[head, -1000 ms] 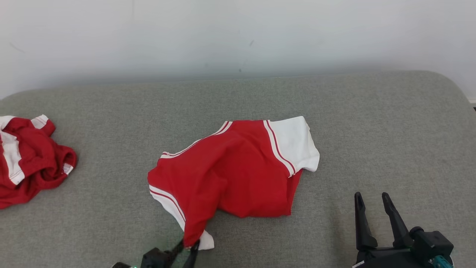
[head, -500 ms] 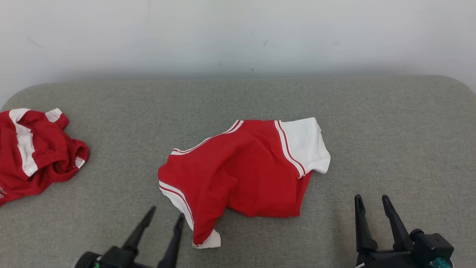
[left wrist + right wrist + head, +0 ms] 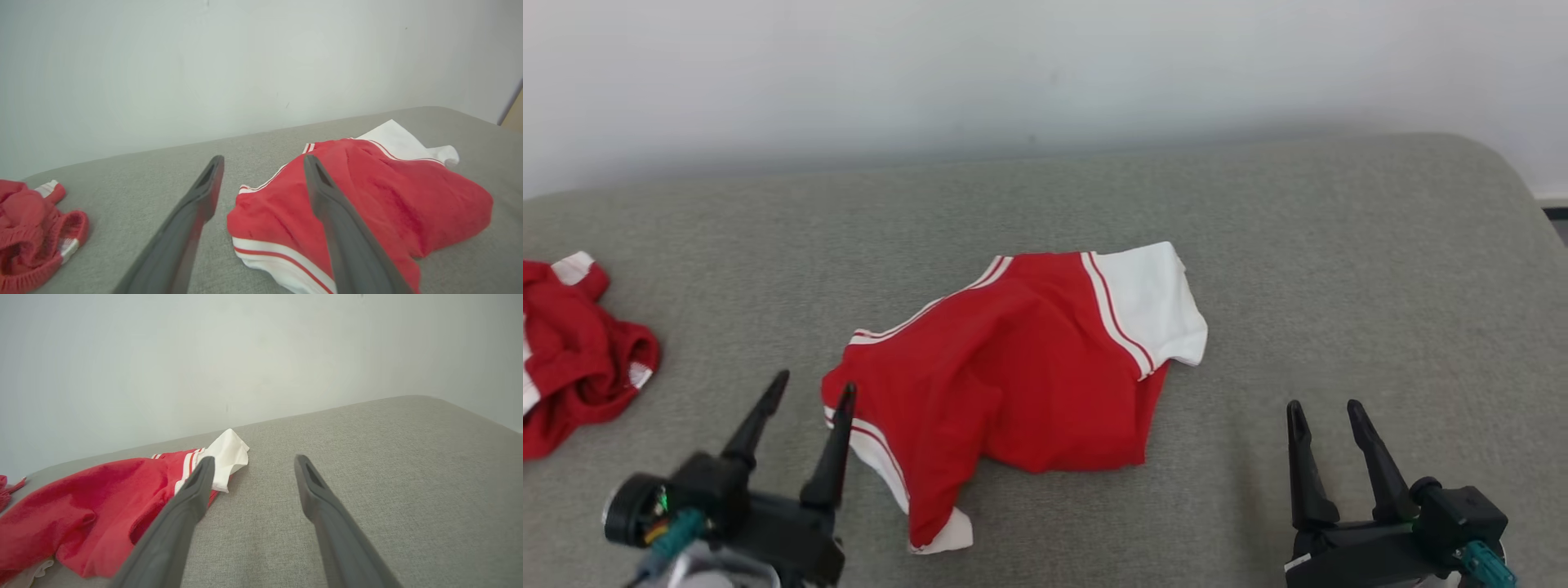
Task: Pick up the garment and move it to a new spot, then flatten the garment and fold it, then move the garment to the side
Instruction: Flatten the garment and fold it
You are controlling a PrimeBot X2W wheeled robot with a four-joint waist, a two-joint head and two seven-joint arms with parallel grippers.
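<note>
The garment (image 3: 1021, 384), red with white sleeves and striped trim, lies rumpled in the middle of the grey cushion (image 3: 1339, 261). Its white sleeve points to the back right, and a red corner with a white tip reaches toward the front. My left gripper (image 3: 813, 390) stands open just left of the garment's front edge, holding nothing. In the left wrist view the garment (image 3: 388, 204) lies under and right of the open left gripper (image 3: 263, 161). My right gripper (image 3: 1323, 408) is open over bare cushion, right of the garment. In the right wrist view the garment (image 3: 98, 506) lies left of the open right gripper (image 3: 251, 459).
A second red and white garment (image 3: 572, 359) lies bunched at the cushion's left edge; the left wrist view shows that bunched garment (image 3: 32, 228) too. A pale wall (image 3: 1045, 73) stands behind the cushion. The cushion's rounded right corner (image 3: 1494, 163) is far beyond the right arm.
My left gripper has let go of the garment's front corner, opened, and moved left and up. The corner now lies on the cushion. The head camera has shifted. The right gripper stays open.
</note>
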